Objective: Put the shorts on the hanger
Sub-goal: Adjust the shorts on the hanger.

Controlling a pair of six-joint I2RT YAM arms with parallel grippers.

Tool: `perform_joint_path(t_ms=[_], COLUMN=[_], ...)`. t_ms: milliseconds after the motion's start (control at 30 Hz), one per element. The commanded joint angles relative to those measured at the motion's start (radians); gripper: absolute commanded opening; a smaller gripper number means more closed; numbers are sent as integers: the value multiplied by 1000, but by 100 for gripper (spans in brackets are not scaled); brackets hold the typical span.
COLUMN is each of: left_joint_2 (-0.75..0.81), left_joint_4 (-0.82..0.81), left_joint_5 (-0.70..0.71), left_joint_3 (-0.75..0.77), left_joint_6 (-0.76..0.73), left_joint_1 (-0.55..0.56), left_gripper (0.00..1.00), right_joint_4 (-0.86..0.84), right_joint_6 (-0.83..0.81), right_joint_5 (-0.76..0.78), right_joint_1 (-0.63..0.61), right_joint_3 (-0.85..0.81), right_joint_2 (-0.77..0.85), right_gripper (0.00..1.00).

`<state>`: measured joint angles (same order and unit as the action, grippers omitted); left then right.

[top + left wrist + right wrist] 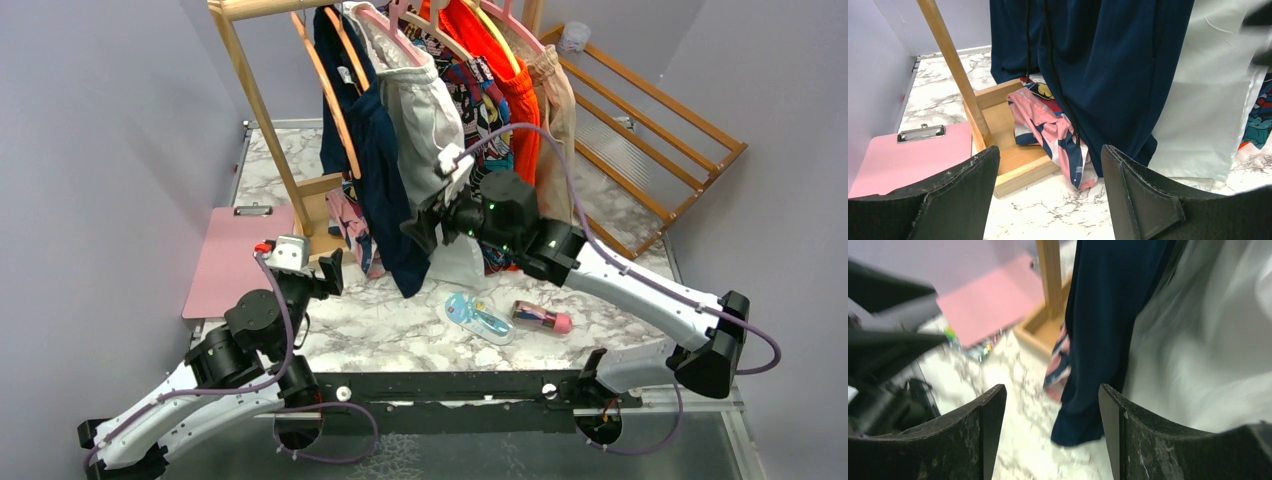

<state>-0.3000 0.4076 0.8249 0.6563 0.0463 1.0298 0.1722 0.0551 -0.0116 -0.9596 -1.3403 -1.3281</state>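
The navy shorts [385, 170] hang from the clothes rack, and their hem reaches almost to the table. They also show in the left wrist view [1098, 65] and the right wrist view [1098, 325]. An arm of the orange-tan wooden hanger [335, 100] slants down across their upper part; its hook is hidden. My right gripper [422, 228] is open and empty [1050, 430], close to the shorts' lower right side. My left gripper [330, 272] is open and empty [1048, 190], well above the table in front of the rack base.
White shorts [425, 100], orange shorts [500, 60] and patterned clothes hang right of the navy ones. A pink patterned cloth [1053, 130] lies on the wooden rack base [1013, 165]. A pink clipboard [235, 260] lies left. A toothbrush pack [478, 317] and a pink bottle [542, 318] lie in front.
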Motion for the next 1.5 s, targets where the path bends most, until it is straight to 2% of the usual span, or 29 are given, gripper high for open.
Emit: perform_joint_path(t_ms=[0, 233, 333, 633, 900, 1000, 1100, 1200, 1267, 1300, 1467], left_joint_2=[0, 2, 15, 39, 66, 73, 76, 75, 76, 78, 106], left_joint_4=[-27, -36, -37, -48, -52, -56, -58, -61, -61, -61, -62], left_joint_5=[0, -13, -27, -51, -64, -66, -71, -75, -75, -75, -50], left_joint_3=[-3, -30, -60, -76, -83, -85, -87, -89, -89, -89, -90], left_joint_6=[24, 72, 101, 106, 99, 96, 91, 86, 86, 86, 96], left_joint_1=[3, 4, 4, 4, 4, 3, 4, 4, 4, 3, 4], left_gripper=[77, 77, 77, 77, 77, 77, 77, 77, 77, 77, 77], right_joint_4=[-121, -375, -434, -528, -482, -459, -471, -470, -477, -482, -534], right_joint_6=[69, 144, 188, 451, 580, 602, 597, 582, 576, 575, 559], right_joint_5=[4, 176, 206, 329, 455, 473, 466, 446, 426, 416, 269], right_joint_1=[-34, -67, -78, -87, -103, -103, -103, -103, -102, -103, -108], right_joint_3=[176, 405, 444, 456, 370, 348, 344, 326, 329, 336, 405], right_joint_2=[35, -27, -85, -283, -413, -446, -461, -470, -450, -426, -197], right_gripper=[70, 71, 72, 73, 67, 61, 48, 26, 5, 1, 1])
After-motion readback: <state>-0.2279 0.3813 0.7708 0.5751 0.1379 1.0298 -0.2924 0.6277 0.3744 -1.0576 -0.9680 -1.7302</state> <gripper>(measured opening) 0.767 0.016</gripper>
